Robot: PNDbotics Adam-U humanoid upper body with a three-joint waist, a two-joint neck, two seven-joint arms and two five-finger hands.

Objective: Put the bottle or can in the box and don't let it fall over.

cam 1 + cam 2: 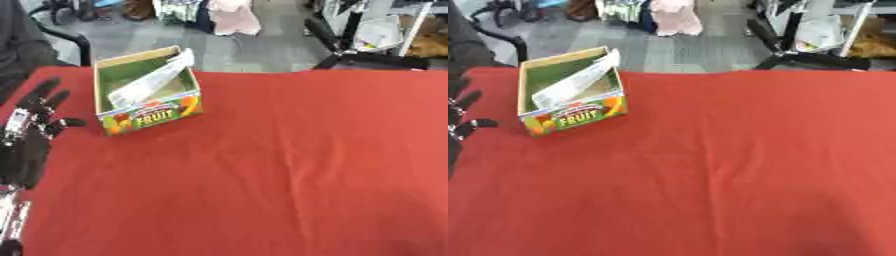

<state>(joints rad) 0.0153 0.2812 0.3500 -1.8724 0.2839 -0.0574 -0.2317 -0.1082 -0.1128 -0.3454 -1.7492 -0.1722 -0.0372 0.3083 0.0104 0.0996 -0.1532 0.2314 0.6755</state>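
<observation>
Looking down on a wide red counter [306, 175], with grey floor and black chair legs [367, 60] behind its far edge.

Sitting near the far left corner of the counter: a small open box [149, 116] with green walls inside and the word FRUIT on the front. Lying inside the box already: a pale, see-through thing that looks like the bottle [149, 82]. Leaning slantwise, low end down by the near left wall, high end poking up over the far right corner. Not standing straight.

Hanging just left of the box, over the left edge of the counter: the left robot hand [35, 130], open, fingers spread and pointing up, holding nothing and touching nothing. Not showing anywhere: the right robot hand.

Judging the job: probably most of the way done, with the bottle being in the box. Maybe needing one more step, though, like setting it up straight, since leaning like that looks close to tipped over.

Thinking about room: lots of bare red cloth to the right and in front of the box, so plenty of space for reaching in. Less room at the back and on the left, with the box sitting near both edges. Pushing it that way risking a fall off the counter.
</observation>
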